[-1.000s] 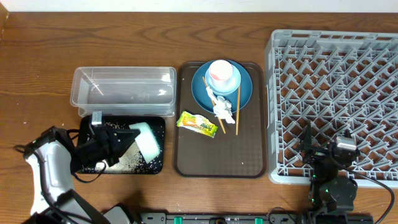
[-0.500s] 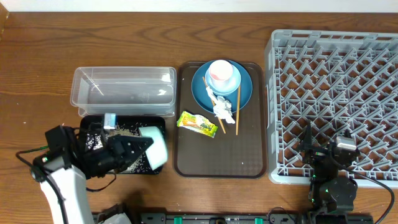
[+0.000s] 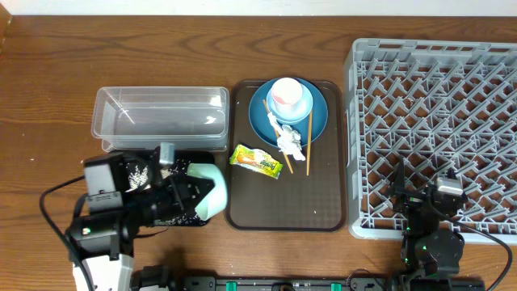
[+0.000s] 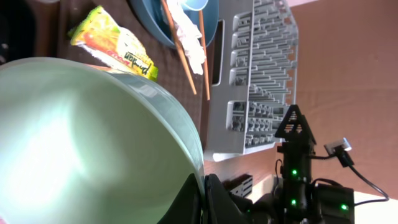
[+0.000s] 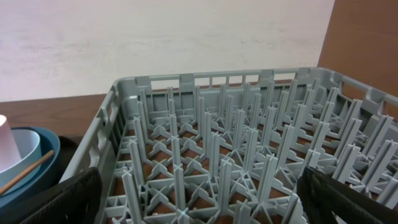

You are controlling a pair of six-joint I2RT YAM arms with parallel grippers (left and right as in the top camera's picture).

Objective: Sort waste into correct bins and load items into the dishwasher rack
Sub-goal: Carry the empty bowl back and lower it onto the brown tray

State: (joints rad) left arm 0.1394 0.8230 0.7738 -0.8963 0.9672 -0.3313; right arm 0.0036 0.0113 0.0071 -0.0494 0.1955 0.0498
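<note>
My left gripper (image 3: 196, 192) is shut on the rim of the small mint-green bowl (image 3: 213, 192), held tilted on its side over the right end of the black tray (image 3: 121, 170), where white rice grains (image 3: 144, 175) lie. In the left wrist view the bowl (image 4: 81, 143) fills the lower left of the frame, its rim pinched between the jaws of the left gripper (image 4: 203, 190). The yellow-green wrapper (image 3: 255, 160), white tissue (image 3: 289, 142), chopsticks (image 3: 307, 145), blue plate (image 3: 311, 121) and pink cup (image 3: 288, 98) sit on the brown tray. My right gripper (image 5: 199, 208) stands open over the grey rack (image 3: 436, 121), holding nothing.
The clear tub (image 3: 161, 117) stands behind the black tray. The brown serving tray (image 3: 287, 198) lies between the bins and the rack. In the right wrist view the rack's pegs (image 5: 217, 143) fill the foreground, with the blue plate (image 5: 28, 155) at the left edge.
My left arm has swung right with the mint-green bowl, from over the middle of the black tray to its right end beside the brown tray. The right arm has not moved.
</note>
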